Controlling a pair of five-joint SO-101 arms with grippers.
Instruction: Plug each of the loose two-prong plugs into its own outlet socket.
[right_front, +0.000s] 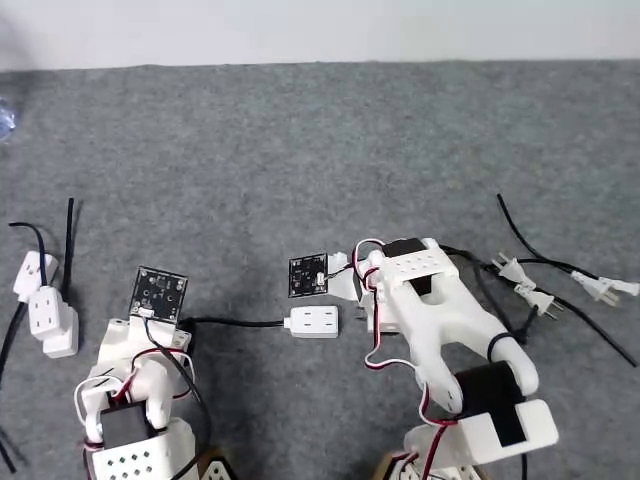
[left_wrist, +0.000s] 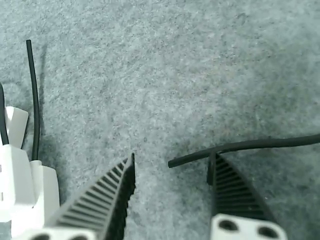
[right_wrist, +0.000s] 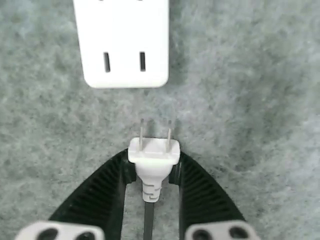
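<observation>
The right tool (right_wrist: 153, 159) pinches a white two-prong plug (right_wrist: 153, 147) by its flat sides. The prongs aim at the slots of the white outlet block (right_wrist: 122, 45), near ahead on the grey table (right_wrist: 260, 100). The plug looks light, rigid and smooth, so those flat sides seem the soundest hold. The left tool (left_wrist: 172, 159) is spread and holds nothing, with a black cable end (left_wrist: 235, 146) by one fingertip.

Mid-table, outlet strip (right_front: 312, 321) with held plug (right_wrist: 153, 152) just before its slots; loose plugs (right_front: 514, 270) far right, other outlets (right_front: 47, 312) far left.
</observation>
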